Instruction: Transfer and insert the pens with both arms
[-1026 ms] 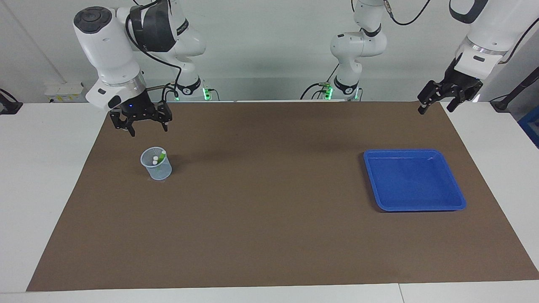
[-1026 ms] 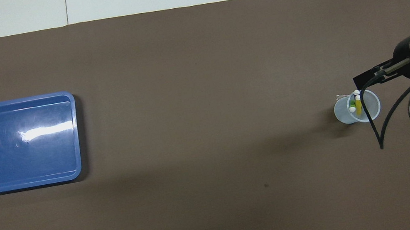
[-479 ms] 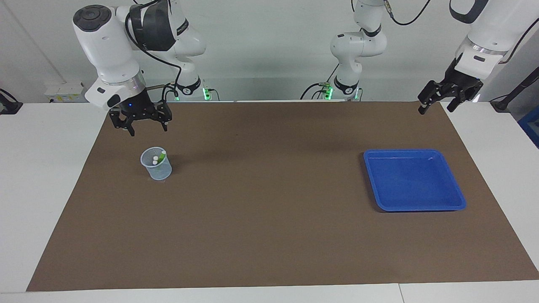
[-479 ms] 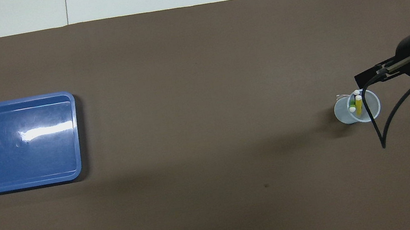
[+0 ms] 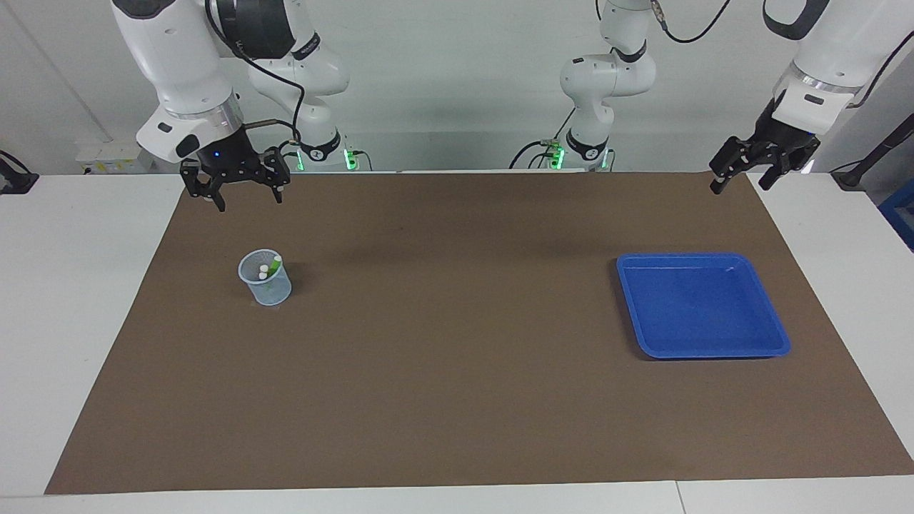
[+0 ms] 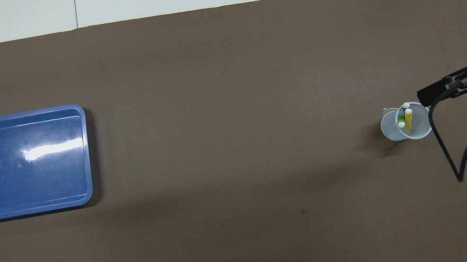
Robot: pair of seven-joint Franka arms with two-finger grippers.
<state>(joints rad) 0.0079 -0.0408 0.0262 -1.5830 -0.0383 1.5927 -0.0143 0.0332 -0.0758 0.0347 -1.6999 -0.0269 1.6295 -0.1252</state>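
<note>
Well, the pens [image 6: 405,118] stand upright in a clear cup [image 5: 265,278] on the brown mat [image 5: 457,400], toward the right arm's end of the desk: a green and a yellow barrel show, each with a whitish tip. The right end effector [image 5: 245,197] hangs open and empty above the mat. The left end effector [image 5: 739,176], also open and empty, waits over the mat's corner, the blue tray [image 5: 767,318] bare.

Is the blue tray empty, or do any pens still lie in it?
Empty. The blue tray shows only its bare glossy floor in both views; the pens stand upright in the clear cup.
</note>
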